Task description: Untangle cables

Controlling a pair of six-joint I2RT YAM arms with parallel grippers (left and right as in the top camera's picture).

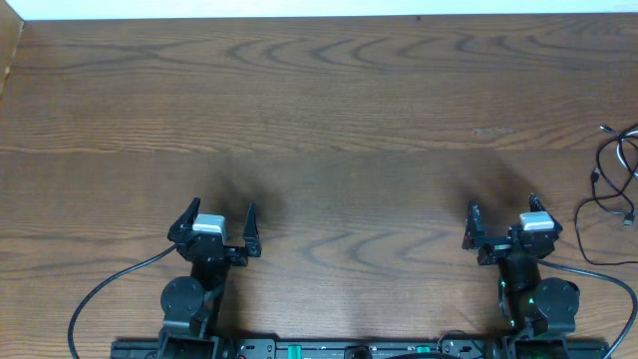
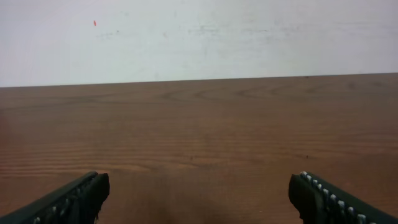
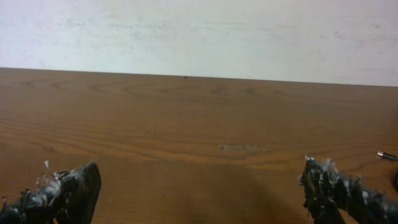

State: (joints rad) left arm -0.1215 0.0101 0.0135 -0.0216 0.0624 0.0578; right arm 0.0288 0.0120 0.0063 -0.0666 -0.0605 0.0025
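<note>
The cables (image 1: 615,178) lie in loose black and white loops at the far right edge of the table, partly cut off by the overhead view's edge. A small plug end (image 3: 387,155) shows at the right edge of the right wrist view. My left gripper (image 1: 219,221) is open and empty near the front left; its fingers (image 2: 199,193) frame bare wood. My right gripper (image 1: 503,217) is open and empty near the front right, left of the cables and apart from them; its worn fingertips (image 3: 200,183) hold nothing.
The wooden table (image 1: 319,120) stretches back to a white wall (image 2: 199,37). Thicker black arm cables (image 1: 105,289) run along the front edge at both sides. A faint scuff mark (image 3: 241,147) is on the wood ahead of the right gripper.
</note>
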